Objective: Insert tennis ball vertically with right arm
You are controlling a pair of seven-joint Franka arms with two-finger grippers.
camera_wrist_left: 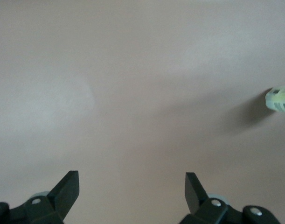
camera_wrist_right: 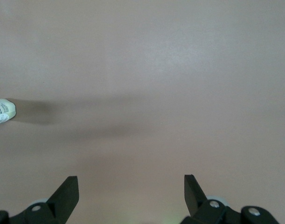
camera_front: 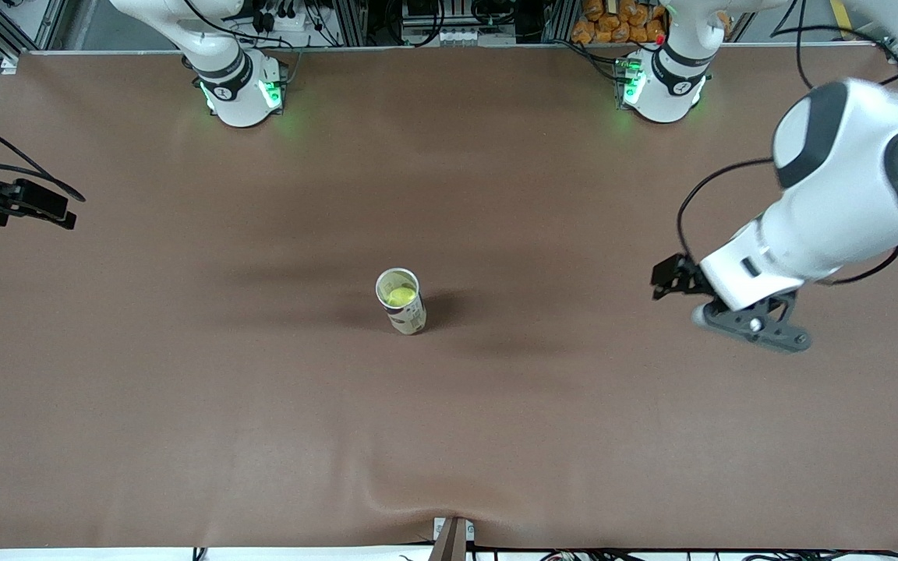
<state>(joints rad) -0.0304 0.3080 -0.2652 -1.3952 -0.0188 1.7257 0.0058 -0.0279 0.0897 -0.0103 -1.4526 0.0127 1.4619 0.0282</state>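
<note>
black right pincer [camera_wrist_right: 128,193] spread wide, holding nothing — left pincer [camera_wrist_left: 130,191] likewise; tennis ball [camera_front: 401,296] sits in the upright can [camera_front: 402,302].

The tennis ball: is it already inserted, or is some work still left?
Insertion looks done: the tennis ball sits inside the upright can mid-table. Nothing is in hand: the right gripper and the left gripper are both open and empty, over bare table. Nothing visible remains.

Only the upright can [camera_front: 401,300] stands on the brown counter [camera_front: 184,389], at its middle, with bare surface all around it. Both grippers hang well apart from the can, the right gripper [camera_wrist_right: 131,196] and left gripper [camera_wrist_left: 132,196] with fingers spread.
</note>
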